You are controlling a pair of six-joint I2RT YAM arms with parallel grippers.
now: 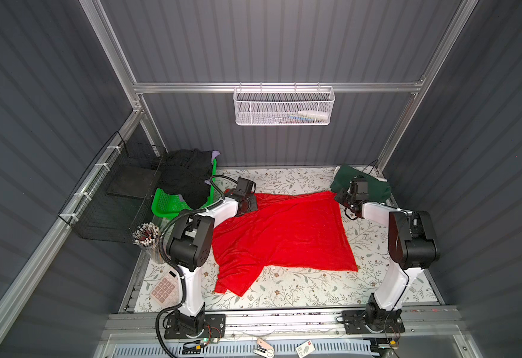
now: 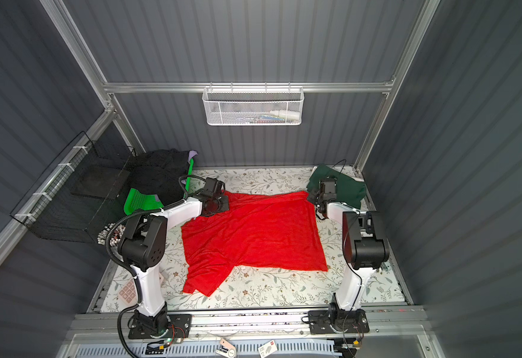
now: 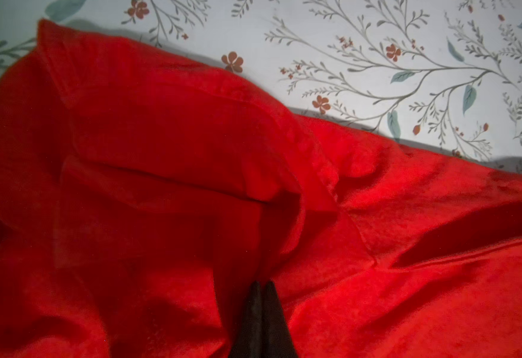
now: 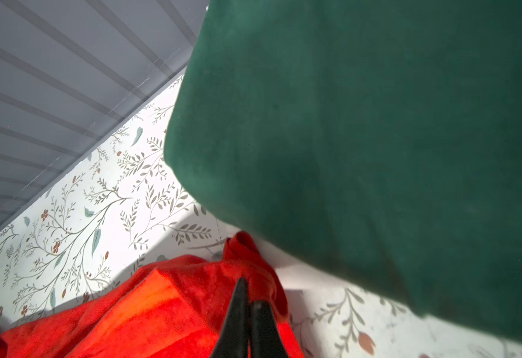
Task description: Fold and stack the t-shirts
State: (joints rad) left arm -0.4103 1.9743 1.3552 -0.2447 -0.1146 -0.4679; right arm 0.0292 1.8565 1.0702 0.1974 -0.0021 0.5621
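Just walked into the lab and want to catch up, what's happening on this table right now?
Two robot arms are working on a red t-shirt spread on the flowered table. The left gripper and the right gripper are each shut on one end of its far edge. A dark green t-shirt lies folded at the far right corner, and black garments are heaped in the green basket at far left.

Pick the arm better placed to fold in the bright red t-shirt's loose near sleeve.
Left, probably: the loose sleeve lies beside that arm; the right gripper pinches the opposite far corner of the bright red t-shirt.
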